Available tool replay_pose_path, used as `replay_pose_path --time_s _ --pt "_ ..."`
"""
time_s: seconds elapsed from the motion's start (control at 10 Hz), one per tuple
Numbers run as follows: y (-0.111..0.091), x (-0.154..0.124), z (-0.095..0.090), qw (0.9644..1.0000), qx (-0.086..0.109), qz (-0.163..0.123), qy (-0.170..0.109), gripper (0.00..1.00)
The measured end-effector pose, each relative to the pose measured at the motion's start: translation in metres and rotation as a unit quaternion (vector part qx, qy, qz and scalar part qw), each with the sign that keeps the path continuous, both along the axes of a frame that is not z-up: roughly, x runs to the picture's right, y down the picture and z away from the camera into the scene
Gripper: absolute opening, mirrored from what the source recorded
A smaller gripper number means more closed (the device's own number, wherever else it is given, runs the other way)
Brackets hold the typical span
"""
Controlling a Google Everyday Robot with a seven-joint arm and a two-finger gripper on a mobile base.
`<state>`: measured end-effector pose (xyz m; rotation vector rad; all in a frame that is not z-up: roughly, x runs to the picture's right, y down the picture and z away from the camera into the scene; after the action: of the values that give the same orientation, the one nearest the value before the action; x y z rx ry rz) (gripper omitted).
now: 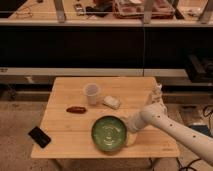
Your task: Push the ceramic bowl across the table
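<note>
Inventory, items counted:
- desk (61, 125), wooden: 1
- ceramic bowl (109, 133), green: 1
- cup (92, 93), pale: 1
- white packet (112, 102): 1
- dark reddish oblong item (76, 109): 1
- black phone (39, 136): 1
- small bottle (157, 93): 1
- robot arm (170, 127): 1
- gripper (131, 134): 1, just beside the bowl's right rim, near the desk's front edge
</note>
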<state>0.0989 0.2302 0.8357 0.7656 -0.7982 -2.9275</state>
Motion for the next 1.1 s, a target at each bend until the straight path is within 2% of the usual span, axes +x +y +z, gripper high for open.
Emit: replay_pose_path --time_s 0.2,0.4,0.5,0.8,1.1 --pt "-0.008 -0.025 -0.001 0.9997 0.018 -0.001 -0.019 0.8" --pt "-0.009 -0.041 -0.002 0.9993 0.021 0.001 -0.032 0.8" --pt "-0.008 -0.051 -0.002 0.999 0.018 0.001 -0.04 0.8" --pt "-0.004 -0.079 0.007 0.9984 -0.007 0.004 -0.056 0.8" --pt "-0.011 -0.113 0.013 0.9971 -0.023 0.005 -0.072 0.8"
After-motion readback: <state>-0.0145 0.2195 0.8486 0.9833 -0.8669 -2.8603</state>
